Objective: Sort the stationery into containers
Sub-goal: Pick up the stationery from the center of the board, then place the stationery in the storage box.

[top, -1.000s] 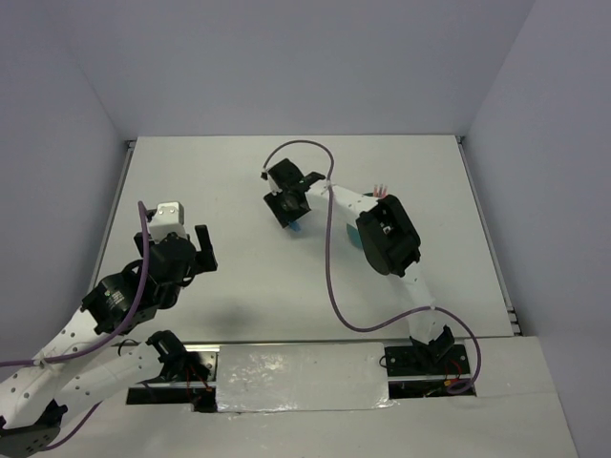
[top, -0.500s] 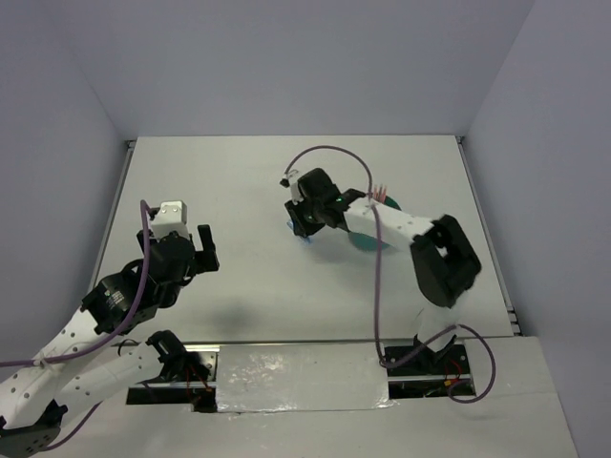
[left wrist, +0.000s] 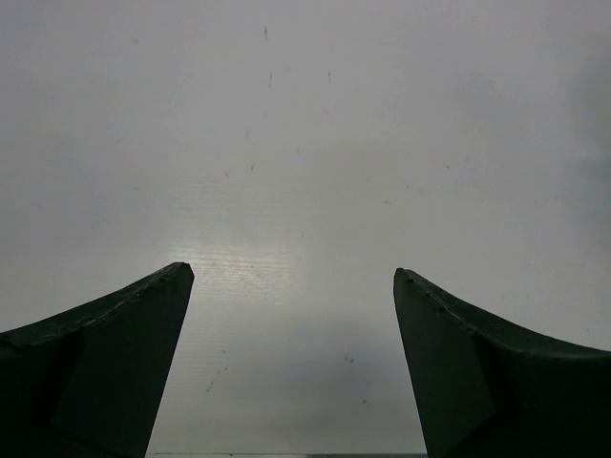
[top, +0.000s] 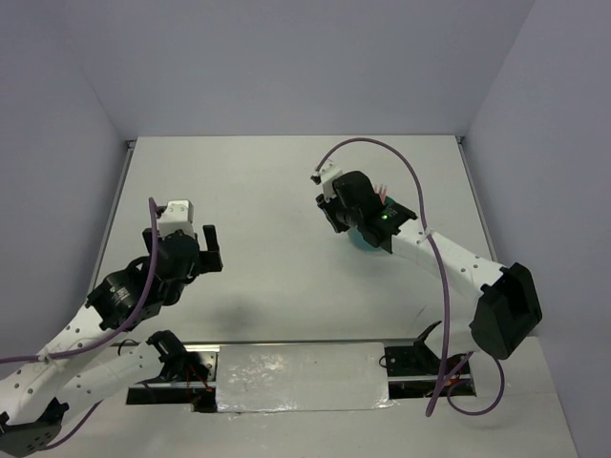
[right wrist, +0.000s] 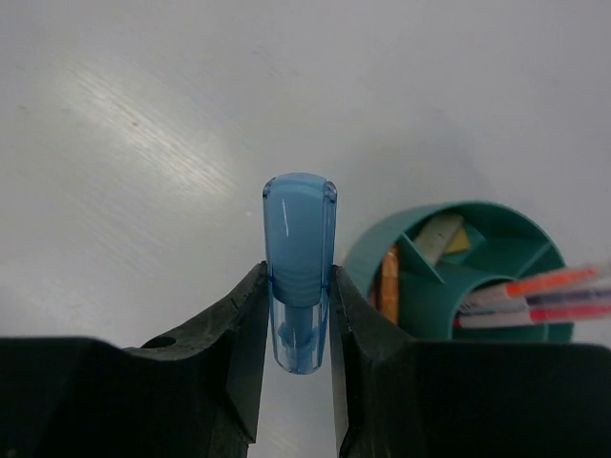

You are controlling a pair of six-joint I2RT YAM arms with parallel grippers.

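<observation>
Blue oblong piece (right wrist: 299, 229) pinched by right gripper (right wrist: 298, 277) | teal organiser cup (right wrist: 430, 310) near it | left gripper (left wrist: 291, 270) spread above table (left wrist: 305, 143)

A blue oblong piece (right wrist: 299, 250), gripped, near teal cup (right wrist: 425, 310) holding pens (right wrist: 539, 282).

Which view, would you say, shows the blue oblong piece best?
The right wrist view: the blue piece sits centred, clamped in the right gripper. The top external view hides it beneath that gripper; the left wrist view shows only table.
</observation>
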